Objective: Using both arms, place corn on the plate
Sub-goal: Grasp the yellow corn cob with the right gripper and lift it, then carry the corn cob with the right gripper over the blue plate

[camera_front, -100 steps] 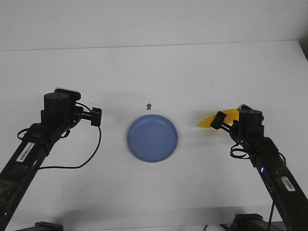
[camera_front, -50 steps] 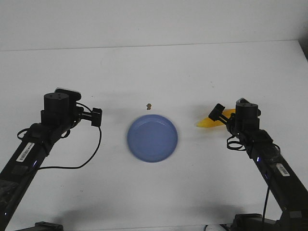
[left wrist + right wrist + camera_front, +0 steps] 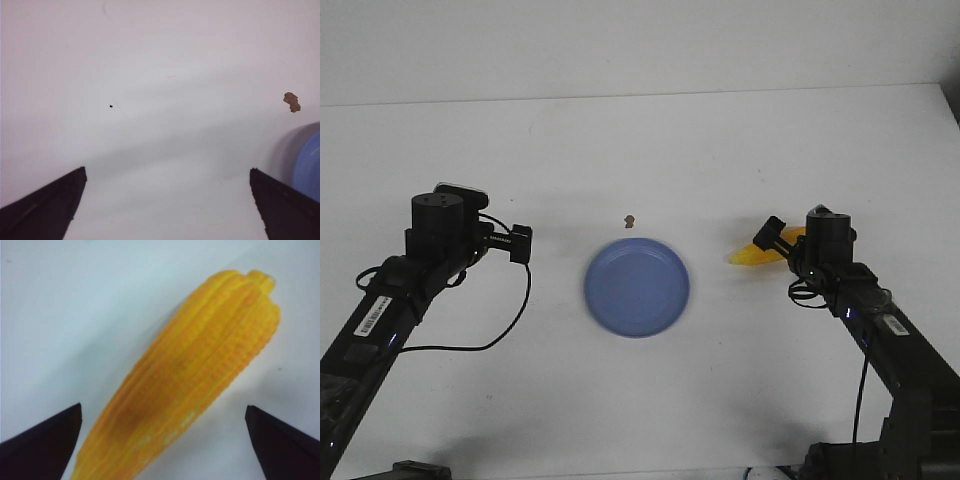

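One arm is near: my right tool (image 3: pixel 162 440), spread wide and empty, straddles the corn (image 3: pixel 185 375), which runs lengthwise between its tips toward the plate (image 3: pixel 637 287).

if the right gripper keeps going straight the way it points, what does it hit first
Most likely the corn: it lies directly ahead between the open fingers of the right gripper, though how much gap remains is unclear.

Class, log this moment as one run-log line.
right gripper: open, straddling corn | left gripper: open, idle | plate: empty

Left hand (image 3: pixel 167 205): fingers spread wide, nothing between them.
Right hand (image 3: pixel 162 442): fingers spread wide, straddling corn (image 3: pixel 190 385).
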